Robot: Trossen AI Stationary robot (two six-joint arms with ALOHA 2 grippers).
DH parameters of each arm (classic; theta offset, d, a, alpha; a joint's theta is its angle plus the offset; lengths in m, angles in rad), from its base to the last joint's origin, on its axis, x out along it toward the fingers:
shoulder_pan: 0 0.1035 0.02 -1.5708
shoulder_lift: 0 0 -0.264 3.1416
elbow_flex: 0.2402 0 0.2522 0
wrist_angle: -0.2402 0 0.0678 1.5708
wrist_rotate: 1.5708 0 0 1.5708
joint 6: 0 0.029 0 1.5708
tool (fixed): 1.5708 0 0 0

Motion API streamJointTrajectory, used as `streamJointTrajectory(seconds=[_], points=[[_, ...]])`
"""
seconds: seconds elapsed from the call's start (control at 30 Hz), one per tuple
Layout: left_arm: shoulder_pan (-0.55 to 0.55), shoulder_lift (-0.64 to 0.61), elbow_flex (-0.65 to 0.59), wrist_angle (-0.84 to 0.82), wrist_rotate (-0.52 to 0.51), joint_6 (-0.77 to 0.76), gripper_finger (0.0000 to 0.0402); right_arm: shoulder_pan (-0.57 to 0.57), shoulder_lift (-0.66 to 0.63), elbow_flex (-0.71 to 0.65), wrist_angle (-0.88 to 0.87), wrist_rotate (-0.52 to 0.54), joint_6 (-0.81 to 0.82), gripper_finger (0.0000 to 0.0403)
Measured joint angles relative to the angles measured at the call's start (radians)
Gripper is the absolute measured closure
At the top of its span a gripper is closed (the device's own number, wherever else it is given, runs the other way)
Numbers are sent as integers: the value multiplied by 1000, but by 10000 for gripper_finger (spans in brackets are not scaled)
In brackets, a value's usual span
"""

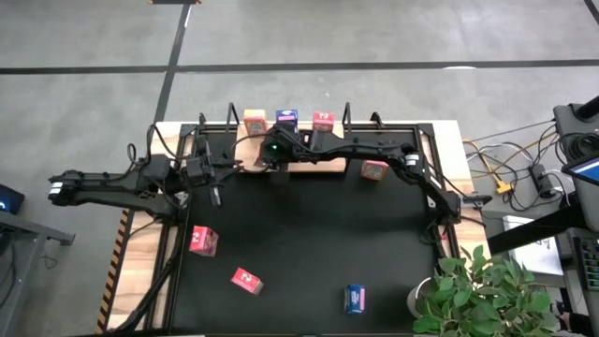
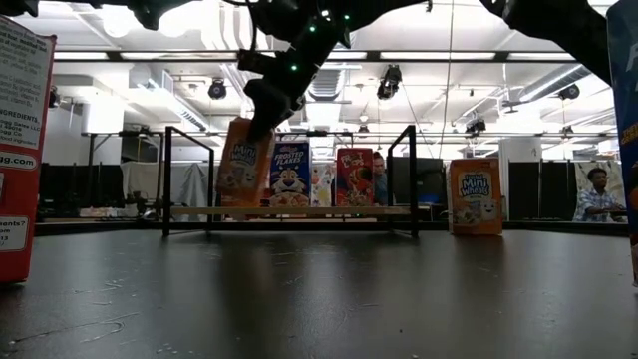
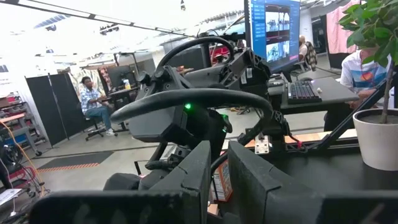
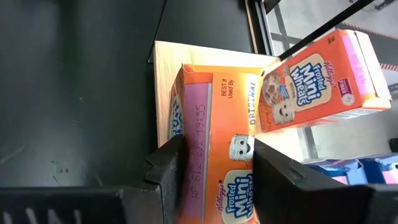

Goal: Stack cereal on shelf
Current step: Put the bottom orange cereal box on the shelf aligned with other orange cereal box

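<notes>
The shelf (image 1: 314,166) is a light-wood board with black posts at the table's far side. An orange box (image 1: 255,120), a blue box (image 1: 286,119) and a red box (image 1: 323,121) stand along its far edge. My right gripper (image 1: 271,153) reaches over the shelf's left end and is shut on another orange cereal box (image 2: 244,162). A third orange box (image 1: 374,170) stands on the black mat right of the shelf. My left gripper (image 1: 215,192) waits left of the shelf, its fingers almost together and empty. My right gripper pinches the orange box near its upper end (image 4: 214,174) between its two fingers (image 4: 168,168), coming from above. The box hangs tilted below the fingers. Its lower end (image 2: 234,202) is at the shelf board's left end (image 4: 165,74); whether it touches the board, I cannot tell.
Two red boxes (image 1: 203,240) (image 1: 246,280) and a blue box (image 1: 355,298) lie on the mat near the front. A potted plant (image 1: 477,290) stands at the front right corner. The shelf's black posts (image 2: 166,179) (image 2: 413,179) rise at its ends. People sit in the room behind.
</notes>
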Motion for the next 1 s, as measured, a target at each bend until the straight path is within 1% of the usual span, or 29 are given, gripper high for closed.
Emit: streamJointTrajectory(seconds=[0.13,0.43,0.63,0.83,1.0], points=[[0,0,0,0,0,0,361,-1,0,-13,11,0,12,255],[0,0,0,0,0,0,361,-12,0,-24,28,0,28,197],[0,0,0,0,0,0,361,-14,0,-24,41,1,28,173],[0,0,0,0,0,0,361,-12,-7,-16,31,4,19,159],[0,0,0,-3,0,0,361,7,-71,-12,-10,11,15,166]])
